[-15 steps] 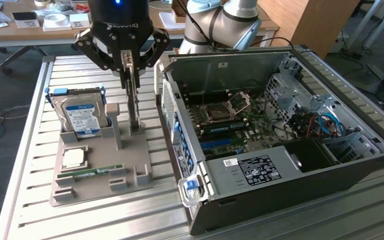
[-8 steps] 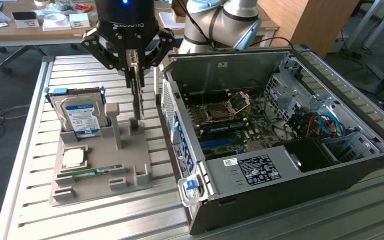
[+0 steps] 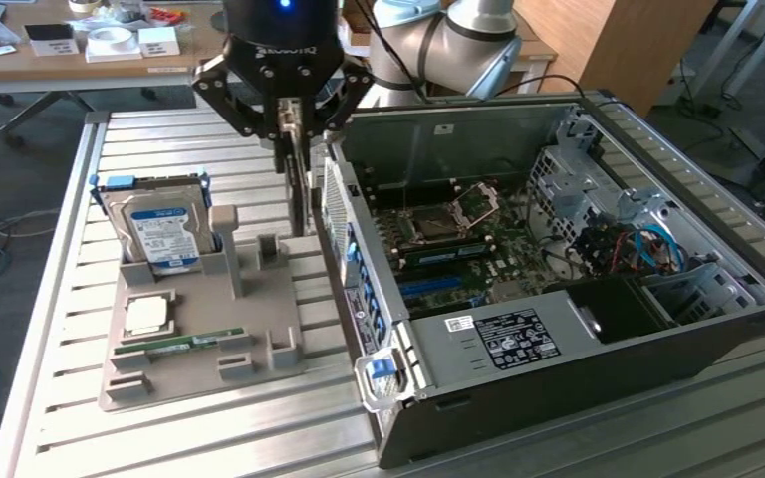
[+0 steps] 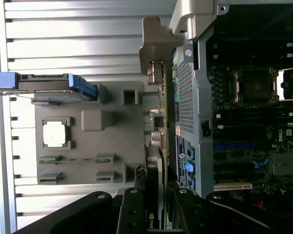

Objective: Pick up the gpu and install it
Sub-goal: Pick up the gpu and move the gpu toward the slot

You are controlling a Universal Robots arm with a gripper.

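Left of frame, hard drive (image 3: 159, 231) parked upright in the grey holder (image 3: 183, 376) on the bench (image 3: 51, 299); at upper centre, end effector (image 3: 284, 124) clamped on the gpu (image 3: 302, 189), hung edge-on (probably to stay vertical for its slot) just beside the open computer case (image 3: 556, 398) at right.

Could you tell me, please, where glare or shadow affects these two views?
Exterior view: even light, mild sheen on the slatted silver metal table, open black computer case shaded inside yet readable. Wrist view: the table glares near white; case interior murky; the thin green gpu card, gripped by the tool, dimly lit.
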